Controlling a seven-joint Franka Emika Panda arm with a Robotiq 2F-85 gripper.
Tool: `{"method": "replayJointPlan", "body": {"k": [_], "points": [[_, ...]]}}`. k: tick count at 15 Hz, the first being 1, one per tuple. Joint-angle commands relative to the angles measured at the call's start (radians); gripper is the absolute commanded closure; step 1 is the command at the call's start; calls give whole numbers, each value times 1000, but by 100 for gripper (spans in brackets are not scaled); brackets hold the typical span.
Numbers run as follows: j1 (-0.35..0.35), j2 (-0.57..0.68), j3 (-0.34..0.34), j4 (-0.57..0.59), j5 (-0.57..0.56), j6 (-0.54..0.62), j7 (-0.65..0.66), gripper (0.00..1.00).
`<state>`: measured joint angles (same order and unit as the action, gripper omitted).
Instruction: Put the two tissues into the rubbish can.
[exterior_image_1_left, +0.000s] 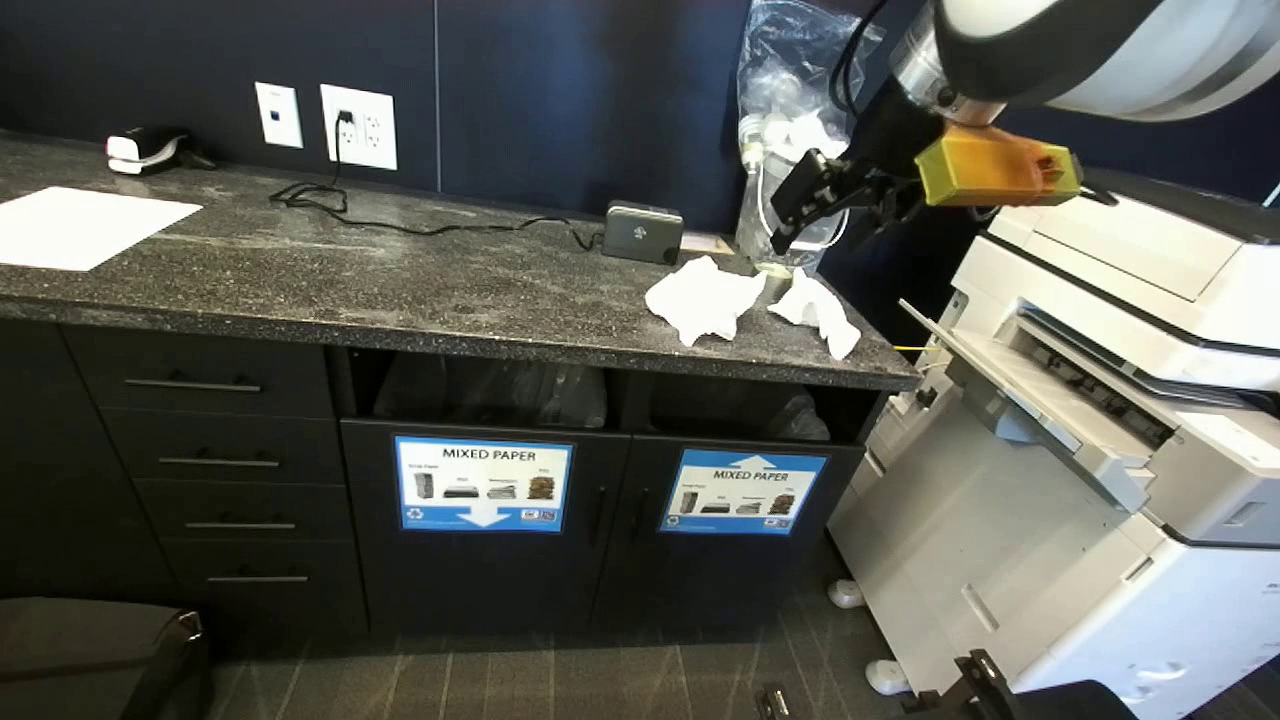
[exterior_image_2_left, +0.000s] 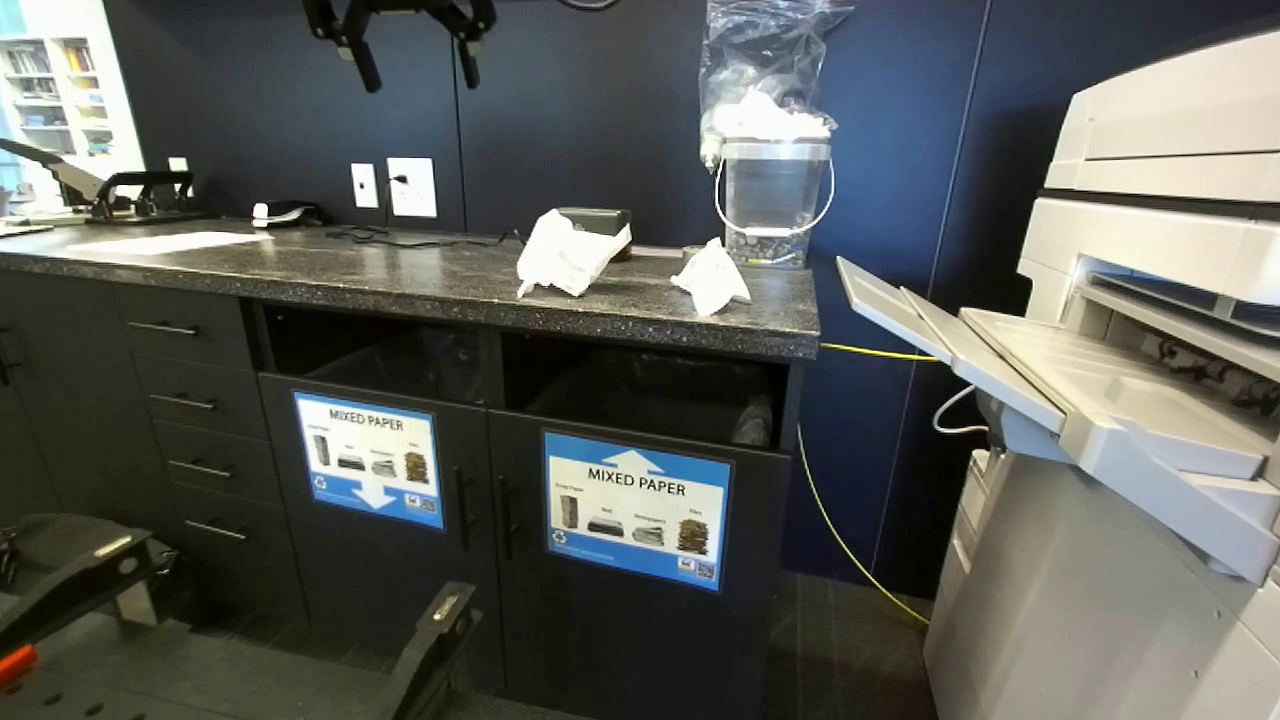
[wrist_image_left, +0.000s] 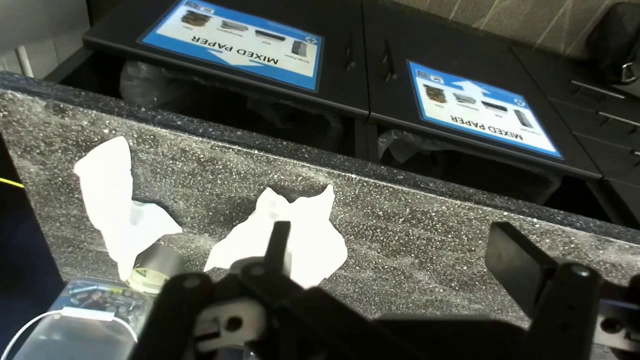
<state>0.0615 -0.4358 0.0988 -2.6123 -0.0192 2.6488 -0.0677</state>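
Jaws: black, spread wide. In the wrist view the speckled surface (wrist_image_left: 415, 260) shows between them and their bases run off the lower edge; in an exterior view the fingertips (exterior_image_2_left: 366, 68) hang higher than the surface, the linkage cut off at the top.

Arm (exterior_image_1_left: 1110, 55): above the jaws in an exterior view, cut off at the upper corner. There the jaws are dark on dark, the fingers hard to separate.

First tissue (wrist_image_left: 315, 245): white, crumpled, on the surface, lower than the jaws; one finger hides part of it in the wrist view. Folds washed out by glare.

Second tissue (wrist_image_left: 107, 190): white, crumpled, on the surface, off to the side past that same finger.

Small cylinder (wrist_image_left: 162, 257): touching or just beside the second tissue, cannot tell; partly masked.

Bin slot (exterior_image_2_left: 640, 385): lower than the jaws, under the stretch of surface bearing both tissues; interior dark. Upward-arrow sign (exterior_image_2_left: 638, 505) lettered "MIXED PAPER".

Twin bin slot (exterior_image_2_left: 400, 365): adjoining, equally dark. Downward-arrow sign (exterior_image_2_left: 367, 460), same lettering. Which slot the task means cannot be told.

Grey box (exterior_image_1_left: 642, 235): lower than the jaws; partly behind the first tissue in an exterior view.

Bucket (exterior_image_2_left: 772, 190): see-through, contents hard to make out; beside the jaws in the wrist view, cut off below.
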Motion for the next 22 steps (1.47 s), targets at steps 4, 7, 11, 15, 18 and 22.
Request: {"method": "replayJointPlan", "body": {"k": [4, 7, 11, 15, 18, 22], "points": [[-71, 304, -50, 159, -142, 192, -42, 0], [-136, 398, -50, 240, -271, 257, 18, 0], [-196, 507, -78, 361, -509, 307, 172, 0], [-195, 623, -122, 467, -635, 294, 290, 0], [-191, 724, -135, 531, -621, 289, 302, 0], [-185, 842, -150, 637, -619, 290, 309, 0]]}}
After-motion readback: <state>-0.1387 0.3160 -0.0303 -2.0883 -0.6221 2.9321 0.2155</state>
